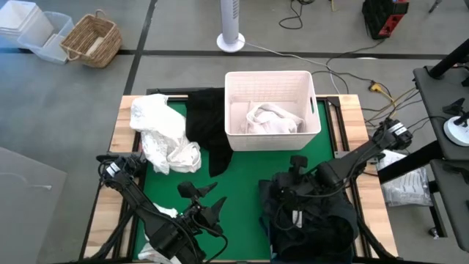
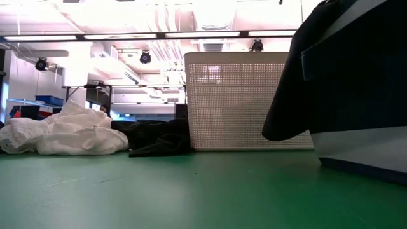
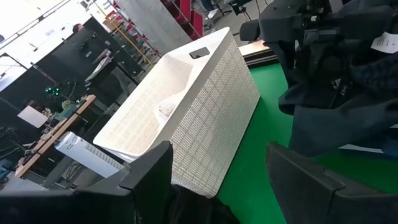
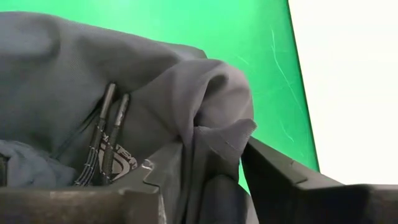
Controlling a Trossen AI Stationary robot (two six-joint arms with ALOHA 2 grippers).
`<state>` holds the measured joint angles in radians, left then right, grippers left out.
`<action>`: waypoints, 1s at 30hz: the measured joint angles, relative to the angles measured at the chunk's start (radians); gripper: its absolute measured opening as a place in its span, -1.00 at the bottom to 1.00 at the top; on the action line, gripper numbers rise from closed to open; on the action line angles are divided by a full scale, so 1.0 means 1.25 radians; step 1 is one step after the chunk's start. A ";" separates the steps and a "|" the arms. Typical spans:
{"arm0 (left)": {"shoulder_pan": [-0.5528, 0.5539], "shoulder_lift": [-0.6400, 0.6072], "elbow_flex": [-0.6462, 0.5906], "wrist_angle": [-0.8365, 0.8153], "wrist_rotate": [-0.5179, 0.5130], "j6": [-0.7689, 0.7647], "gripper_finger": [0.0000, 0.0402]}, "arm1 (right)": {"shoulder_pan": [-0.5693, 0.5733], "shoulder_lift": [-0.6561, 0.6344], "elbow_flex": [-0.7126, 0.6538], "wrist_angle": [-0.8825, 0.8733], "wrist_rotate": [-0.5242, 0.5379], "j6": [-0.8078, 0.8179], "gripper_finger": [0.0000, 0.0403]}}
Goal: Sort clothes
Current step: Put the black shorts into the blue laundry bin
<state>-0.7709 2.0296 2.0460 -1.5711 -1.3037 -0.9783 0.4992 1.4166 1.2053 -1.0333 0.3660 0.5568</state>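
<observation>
— While the white bin crowded the mat's far edge, where was open room?
— Bare green mat lay mid-table, between the arms.
— And the arms?
— Left gripper hovered open, empty. Right gripper held up a navy garment, fingers closed on its cloth (wrist view only); white clothes and black clothes lay far-left.
</observation>
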 joint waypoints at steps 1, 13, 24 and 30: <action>0.000 0.000 0.000 0.000 0.000 0.000 0.16 | 0.000 -0.002 0.000 -0.002 0.000 0.001 -0.24; 0.000 0.000 0.000 0.000 0.000 0.000 0.16 | 0.000 -0.016 0.013 -0.009 -0.001 0.006 -0.70; 0.000 0.000 0.000 0.000 0.002 0.000 0.16 | 0.034 -0.042 0.099 -0.065 0.004 0.002 -0.95; 0.000 0.000 0.000 0.000 0.003 0.000 0.16 | 0.124 -0.065 0.213 -0.103 0.031 0.021 -0.95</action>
<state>-0.7708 2.0296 2.0460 -1.5711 -1.3002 -0.9783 0.6540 1.3354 1.4711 -1.1617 0.4046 0.5825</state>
